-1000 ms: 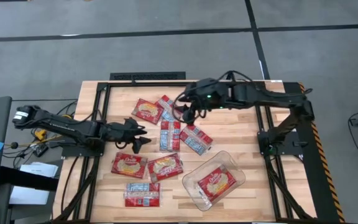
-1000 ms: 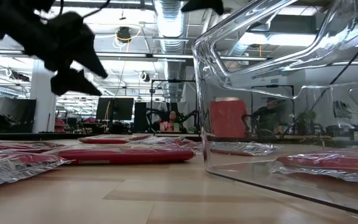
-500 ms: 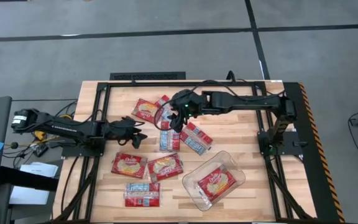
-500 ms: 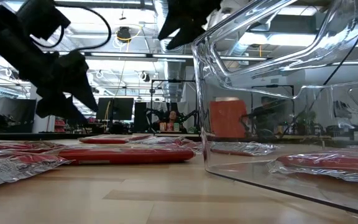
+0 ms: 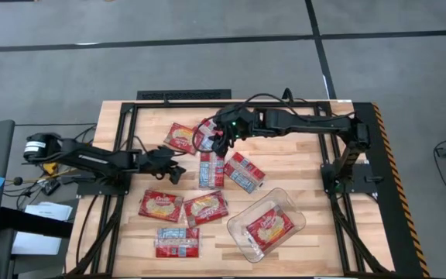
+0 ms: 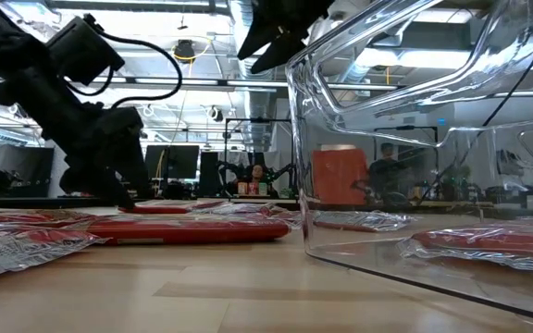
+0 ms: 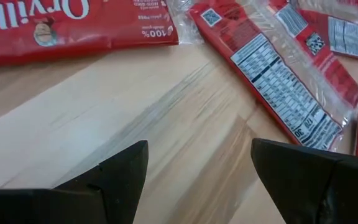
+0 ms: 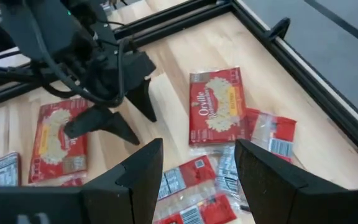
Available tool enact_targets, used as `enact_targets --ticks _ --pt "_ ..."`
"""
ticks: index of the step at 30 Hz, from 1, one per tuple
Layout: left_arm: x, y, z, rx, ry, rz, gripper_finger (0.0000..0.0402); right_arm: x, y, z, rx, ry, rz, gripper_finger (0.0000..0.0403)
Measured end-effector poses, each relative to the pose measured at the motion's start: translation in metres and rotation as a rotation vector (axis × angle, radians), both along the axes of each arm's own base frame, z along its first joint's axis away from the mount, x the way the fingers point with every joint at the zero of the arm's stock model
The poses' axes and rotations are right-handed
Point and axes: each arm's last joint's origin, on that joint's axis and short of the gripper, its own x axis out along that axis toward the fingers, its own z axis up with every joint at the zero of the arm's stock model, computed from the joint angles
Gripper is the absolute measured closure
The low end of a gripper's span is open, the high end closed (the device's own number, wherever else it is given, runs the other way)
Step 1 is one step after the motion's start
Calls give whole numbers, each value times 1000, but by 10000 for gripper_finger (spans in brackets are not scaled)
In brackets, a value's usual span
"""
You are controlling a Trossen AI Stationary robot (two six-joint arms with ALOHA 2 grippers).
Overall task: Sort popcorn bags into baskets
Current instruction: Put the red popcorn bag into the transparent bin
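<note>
Several red popcorn bags lie flat on the wooden table: two near the far middle point(image 5: 183, 137), two at the centre point(image 5: 212, 169) and three nearer the front point(image 5: 161, 205). One more bag point(image 5: 269, 227) lies inside the clear tub point(image 5: 294, 209) at the near right. My left gripper point(image 5: 174, 168) is open and hangs low over bare wood point(image 7: 197, 155), between the far bags and the front ones. My right gripper point(image 5: 217, 143) is open too, held high over the far-centre bags point(image 8: 216, 106).
The black frame rails point(image 5: 184, 103) run along the table's far edge and both sides. The tub wall point(image 6: 387, 139) fills the right of the low view. My two grippers are close together near the table's centre, and bare wood shows along the right side point(image 5: 300, 155).
My left gripper has come down from well above the table to just over the wood, staying open. My right gripper has come down a little over the far-centre bags, still open. No bag has moved.
</note>
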Motion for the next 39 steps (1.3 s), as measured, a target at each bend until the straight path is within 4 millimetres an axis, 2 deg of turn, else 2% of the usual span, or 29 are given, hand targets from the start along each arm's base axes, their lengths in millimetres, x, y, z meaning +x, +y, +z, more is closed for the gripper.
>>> enact_targets --ticks 10,21,25,32,39 --pt "3 0 -13 -18 65 22 129 0 1 0 0 2 17 177" --pt "6 1 -18 -17 76 24 167 0 -2 0 -1 2 12 177" --pt "8 1 -16 -18 43 1 149 0 -2 0 -1 2 13 177" --pt "9 0 -14 -33 22 -19 83 0 -2 0 -5 -2 17 177" --pt "17 4 -5 -13 16 -41 73 1 -2 1 -9 -14 18 177"
